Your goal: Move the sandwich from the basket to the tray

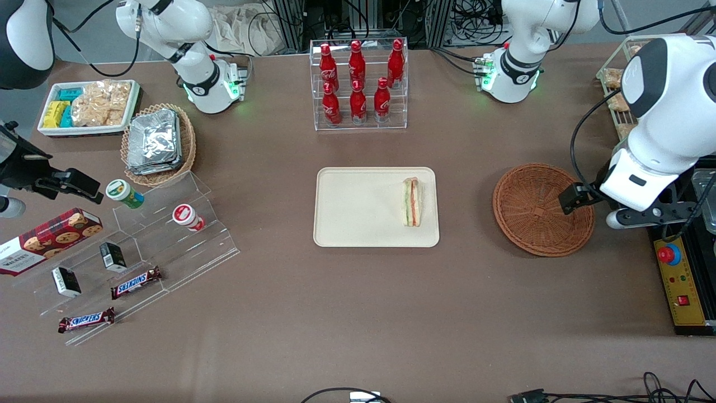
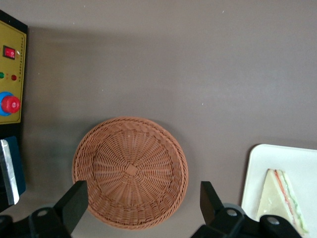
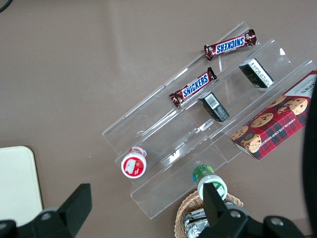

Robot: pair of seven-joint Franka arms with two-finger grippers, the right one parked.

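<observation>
Lying on tray [image 1: 358,207] — sandwich [image 1: 412,202], end effector [image 2: 143,206] over basket [image 1: 540,210]

Triangular wrapped sandwich [image 1: 412,202], pale bread with green and orange-red filling, is laid flat on cream tray [image 1: 358,212]; round reddish-brown wicker basket [image 1: 534,215] is set nearby, empty.

I see the tray [image 1: 363,207] near the middle of the worktop [image 1: 358,313], with the sandwich [image 1: 412,202] lying on it at the edge toward the working arm's end. The basket [image 1: 537,210] sits beside the tray, well apart from it, toward that same end. My gripper [image 2: 143,208] hangs above the basket's rim, jaws spread wide, apparently clear of it. A rack of bottles [image 1: 358,84] stands farther from the front camera than the tray.
</observation>
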